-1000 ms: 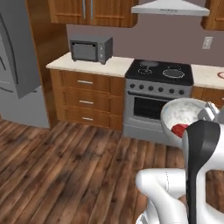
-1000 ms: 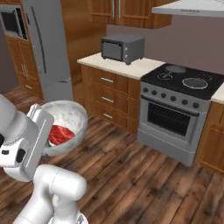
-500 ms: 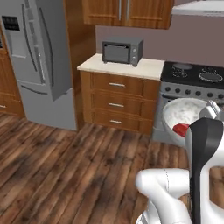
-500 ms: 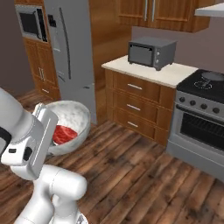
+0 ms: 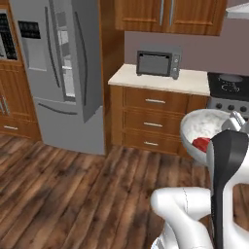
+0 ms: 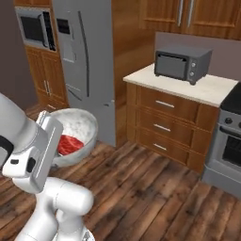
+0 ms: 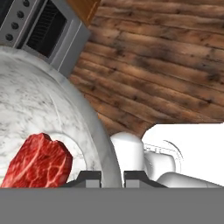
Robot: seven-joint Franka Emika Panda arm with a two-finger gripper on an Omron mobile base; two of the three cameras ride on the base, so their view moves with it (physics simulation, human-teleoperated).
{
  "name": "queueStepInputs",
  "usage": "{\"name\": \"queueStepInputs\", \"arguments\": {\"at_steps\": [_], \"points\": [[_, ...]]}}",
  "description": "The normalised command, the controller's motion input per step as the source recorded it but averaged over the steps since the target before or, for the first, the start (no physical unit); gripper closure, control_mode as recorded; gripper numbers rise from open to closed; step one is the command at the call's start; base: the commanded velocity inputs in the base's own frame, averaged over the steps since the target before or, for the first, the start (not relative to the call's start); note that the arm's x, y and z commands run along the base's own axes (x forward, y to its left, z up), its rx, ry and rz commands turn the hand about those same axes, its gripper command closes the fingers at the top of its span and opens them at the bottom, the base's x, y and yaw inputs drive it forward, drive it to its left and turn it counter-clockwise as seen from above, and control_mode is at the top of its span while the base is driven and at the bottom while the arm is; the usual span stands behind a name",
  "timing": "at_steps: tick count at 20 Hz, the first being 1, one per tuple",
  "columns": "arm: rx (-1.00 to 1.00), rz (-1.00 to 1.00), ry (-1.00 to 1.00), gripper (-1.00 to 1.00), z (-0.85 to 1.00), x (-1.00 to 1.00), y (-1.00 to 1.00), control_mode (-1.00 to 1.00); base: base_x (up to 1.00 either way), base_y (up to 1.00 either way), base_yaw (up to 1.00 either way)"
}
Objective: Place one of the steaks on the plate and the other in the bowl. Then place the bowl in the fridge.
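Gripper [image 7: 112,176]: pinching rim of round speckled whitish-grey bowl [image 7: 39,103] | red raw steak [image 7: 37,162] inside, beside fingers | Risk: thin rim grip, bowl tips, steak spills.

bowl [image 6: 80,134] held up beside arm | steak [image 6: 69,144] inside | fridge [image 6: 84,61] behind | toaster oven [image 6: 181,63] on bench [image 6: 212,90]

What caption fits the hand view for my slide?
Pincer gripping rim of round whitish-grey speckled bowl holding red raw steak, above wooden floor.
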Motion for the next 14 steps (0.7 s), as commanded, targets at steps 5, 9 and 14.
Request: {"name": "queueStepInputs", "arguments": {"at_steps": [5,9,14], "points": [[0.00,0.00,0.00,1.00,0.00,0.00,0.00,1.00,1.00,1.00,-0.24],[0.00,0.00,0.00,1.00,0.00,0.00,0.00,1.00,1.00,1.00,-0.23],[0.00,0.00,0.00,1.00,0.00,0.00,0.00,1.00,1.00,1.00,-0.23]]}}
